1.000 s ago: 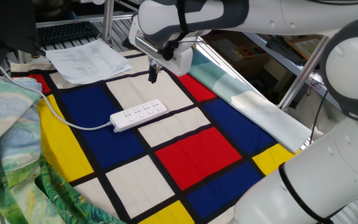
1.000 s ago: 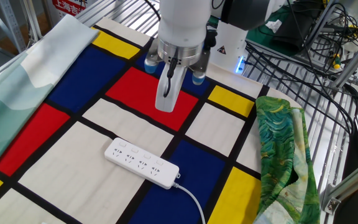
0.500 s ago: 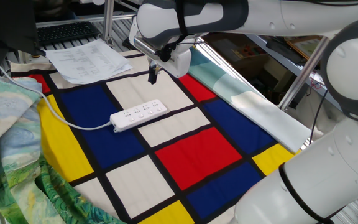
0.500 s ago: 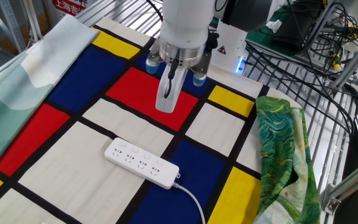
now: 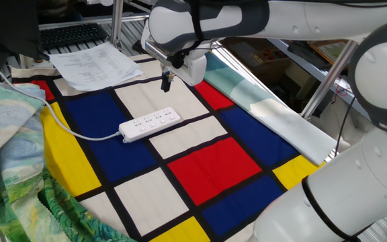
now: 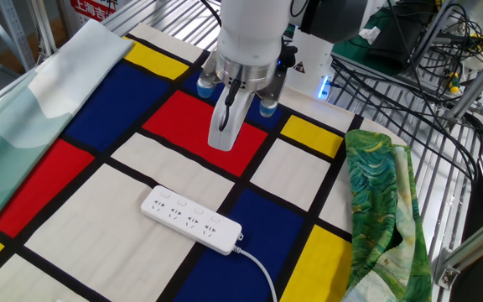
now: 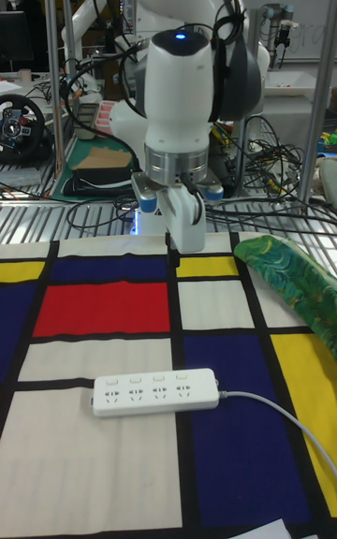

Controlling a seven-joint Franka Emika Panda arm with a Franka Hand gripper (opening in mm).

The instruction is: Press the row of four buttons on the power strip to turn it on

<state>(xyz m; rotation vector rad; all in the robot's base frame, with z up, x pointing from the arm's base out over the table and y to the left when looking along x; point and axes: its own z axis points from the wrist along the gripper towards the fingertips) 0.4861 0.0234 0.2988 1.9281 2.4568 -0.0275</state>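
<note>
The white power strip lies flat on the checked cloth, its white cable leaving one end. The row of four buttons runs along one long edge of its top face, beside the sockets. My gripper hangs pointing down over the cloth, a little beyond the strip and clear of it. Its fingers are shut together with nothing between them.
A stack of printed papers lies on the far corner of the cloth. A green patterned fabric is bunched along one side, and a pale teal sheet along the other. Wire racking surrounds the table.
My gripper has stayed in place over the cloth, still shut. The power strip and its cable have not moved.
</note>
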